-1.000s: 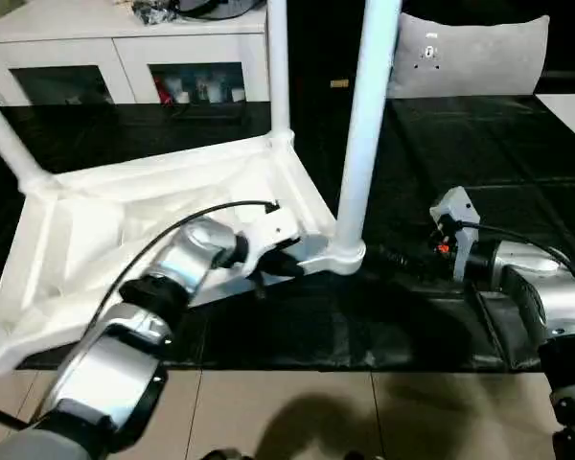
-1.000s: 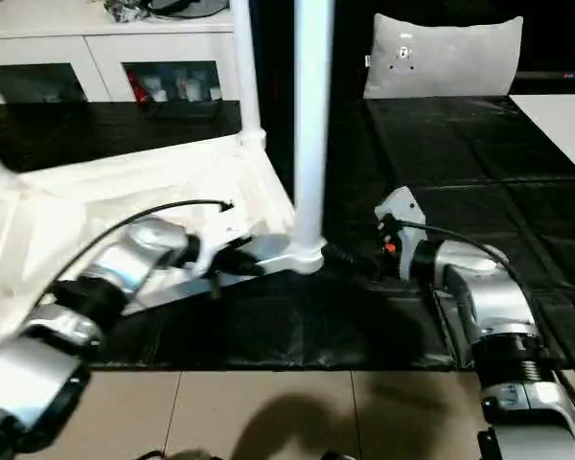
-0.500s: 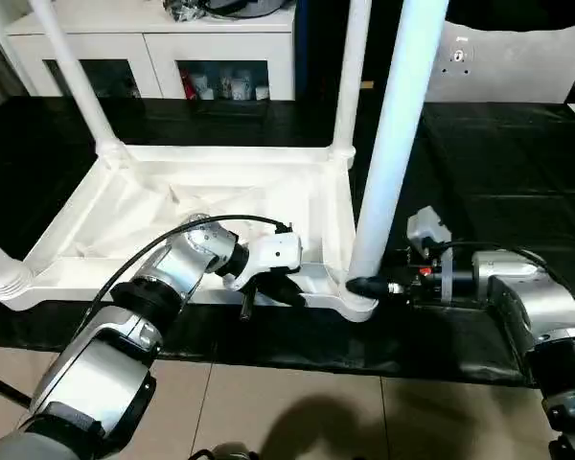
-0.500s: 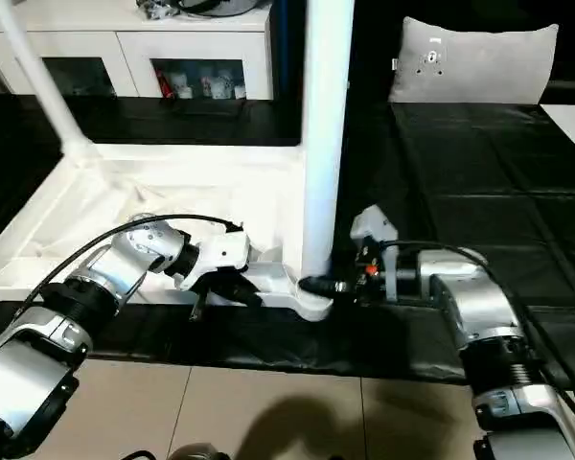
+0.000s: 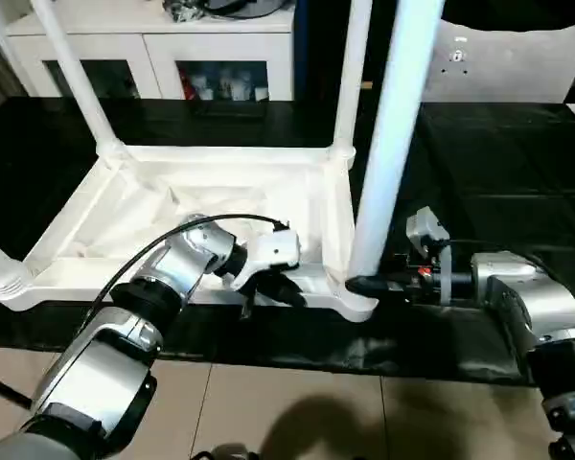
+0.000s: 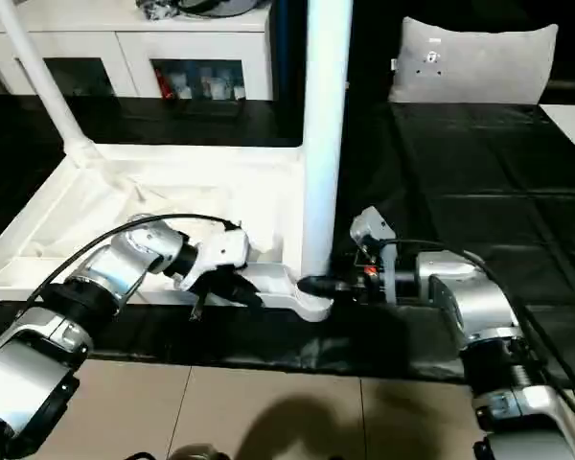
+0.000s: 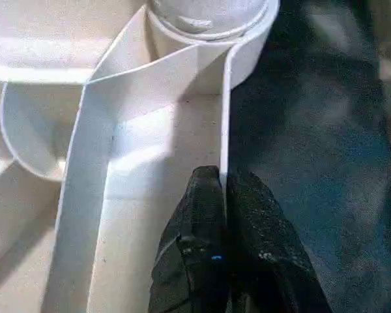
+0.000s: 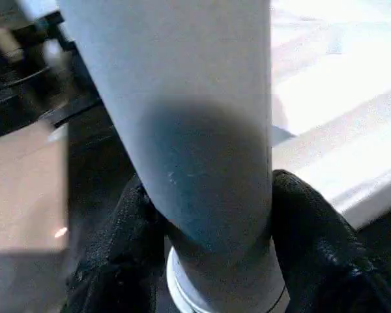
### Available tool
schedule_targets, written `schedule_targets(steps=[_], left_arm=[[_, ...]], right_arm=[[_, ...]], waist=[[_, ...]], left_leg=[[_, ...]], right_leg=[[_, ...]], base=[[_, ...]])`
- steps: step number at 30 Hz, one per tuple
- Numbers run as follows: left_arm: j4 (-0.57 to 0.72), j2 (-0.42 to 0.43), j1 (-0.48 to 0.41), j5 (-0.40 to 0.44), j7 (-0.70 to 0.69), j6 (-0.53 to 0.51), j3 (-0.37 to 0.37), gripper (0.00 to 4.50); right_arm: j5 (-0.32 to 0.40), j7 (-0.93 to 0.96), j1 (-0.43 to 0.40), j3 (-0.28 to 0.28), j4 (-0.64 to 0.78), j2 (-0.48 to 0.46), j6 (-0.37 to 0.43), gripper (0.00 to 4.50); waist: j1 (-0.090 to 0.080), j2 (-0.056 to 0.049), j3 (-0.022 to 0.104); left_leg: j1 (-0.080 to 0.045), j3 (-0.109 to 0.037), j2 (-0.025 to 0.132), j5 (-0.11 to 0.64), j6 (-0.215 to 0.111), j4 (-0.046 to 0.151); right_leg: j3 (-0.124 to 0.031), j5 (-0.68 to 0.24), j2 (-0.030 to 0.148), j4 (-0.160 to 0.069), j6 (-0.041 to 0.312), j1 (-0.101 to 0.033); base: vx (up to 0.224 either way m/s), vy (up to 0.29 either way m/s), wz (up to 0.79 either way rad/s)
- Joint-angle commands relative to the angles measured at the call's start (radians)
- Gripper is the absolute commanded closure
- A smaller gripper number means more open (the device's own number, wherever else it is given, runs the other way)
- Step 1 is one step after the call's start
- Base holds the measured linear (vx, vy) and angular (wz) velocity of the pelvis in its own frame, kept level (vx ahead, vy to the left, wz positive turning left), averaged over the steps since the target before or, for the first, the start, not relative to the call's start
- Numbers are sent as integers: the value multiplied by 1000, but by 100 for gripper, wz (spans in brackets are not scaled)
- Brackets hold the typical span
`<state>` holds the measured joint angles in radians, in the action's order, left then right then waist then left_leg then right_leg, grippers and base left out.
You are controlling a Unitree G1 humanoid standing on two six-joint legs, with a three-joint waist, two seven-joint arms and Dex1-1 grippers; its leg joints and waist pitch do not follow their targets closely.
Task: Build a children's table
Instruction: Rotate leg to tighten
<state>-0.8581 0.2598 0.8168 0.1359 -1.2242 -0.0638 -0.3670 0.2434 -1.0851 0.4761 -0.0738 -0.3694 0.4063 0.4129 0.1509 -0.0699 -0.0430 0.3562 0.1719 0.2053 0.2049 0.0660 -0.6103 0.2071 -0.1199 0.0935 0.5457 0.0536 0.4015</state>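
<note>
The upturned white top lies centre-left on the black table. The left claw pinches its front rim; the right claw clamps the near leg.

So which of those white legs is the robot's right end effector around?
The near leg at the table top's front right corner, nearest the robot; the right end effector brackets its base. The others stand untouched.
</note>
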Motion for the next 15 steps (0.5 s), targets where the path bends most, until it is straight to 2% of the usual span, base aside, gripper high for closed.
schedule_targets(steps=[1,2,3,4,5,6,8,10,13,14,15], left_arm=[[-8,-37,14,-5,74,-43,15,450],[-21,-59,24,-7,136,-78,33,450],[-21,-59,24,-7,136,-78,33,450],[-29,-81,33,-11,190,-111,51,450],[-33,-108,39,-21,251,-146,73,450],[-33,-108,39,-21,251,-146,73,450],[-29,-150,45,-37,332,-188,103,450],[-19,-173,44,-40,368,-207,114,450],[-12,-183,42,-34,384,-212,117,450],[-13,-183,41,-32,384,-211,116,450],[-11,-174,37,-25,367,-194,107,450]], right_arm=[[-4,101,23,8,-5,-45,27,249],[-43,226,38,22,-25,-88,49,249],[-43,226,38,22,-25,-88,49,250],[-68,335,51,37,-41,-127,79,250],[-85,447,65,61,-61,-169,99,250],[-85,447,65,61,-61,-169,99,250],[-84,558,76,89,-84,-221,98,250],[-69,580,75,102,-84,-249,68,182],[-61,575,71,113,-75,-266,40,175],[-60,570,71,114,-73,-266,38,147],[-57,547,65,111,-64,-257,33,147]], waist=[[-15,23,70],[-27,24,71],[-31,25,71],[-45,21,71],[-52,21,71],[-67,16,71],[-85,15,74],[-97,19,74],[-101,20,76],[-99,20,78],[-98,19,79]], left_leg=[[-15,-5,17,169,-48,57],[-13,-4,14,183,-49,57],[-12,-7,15,181,-46,56],[-11,-10,19,191,-46,57],[-12,-12,18,197,-46,56],[-12,-15,22,207,-45,57],[-12,-19,25,210,-59,62],[-11,-17,23,206,-66,61],[-5,-15,15,172,-84,62],[-4,-15,16,155,-92,63],[-4,-15,17,148,-96,64]], right_leg=[[-38,-549,68,-103,-58,-54],[-33,-565,64,-109,-78,-56],[-29,-561,64,-110,-85,-59],[-28,-557,63,-115,-95,-60],[-23,-555,63,-117,-97,-61],[-22,-547,64,-118,-95,-63],[-27,-520,69,-119,-90,-69],[-33,-498,72,-114,-65,-68],[-42,-472,74,-105,-41,-71],[-47,-452,74,-100,-29,-72],[-48,-440,74,-97,-23,-73]], base=[[0,0,0],[0,0,0],[0,0,0],[0,0,0],[0,0,0],[0,0,0],[0,0,0],[0,0,0],[0,0,0],[0,0,0],[0,0,0]])
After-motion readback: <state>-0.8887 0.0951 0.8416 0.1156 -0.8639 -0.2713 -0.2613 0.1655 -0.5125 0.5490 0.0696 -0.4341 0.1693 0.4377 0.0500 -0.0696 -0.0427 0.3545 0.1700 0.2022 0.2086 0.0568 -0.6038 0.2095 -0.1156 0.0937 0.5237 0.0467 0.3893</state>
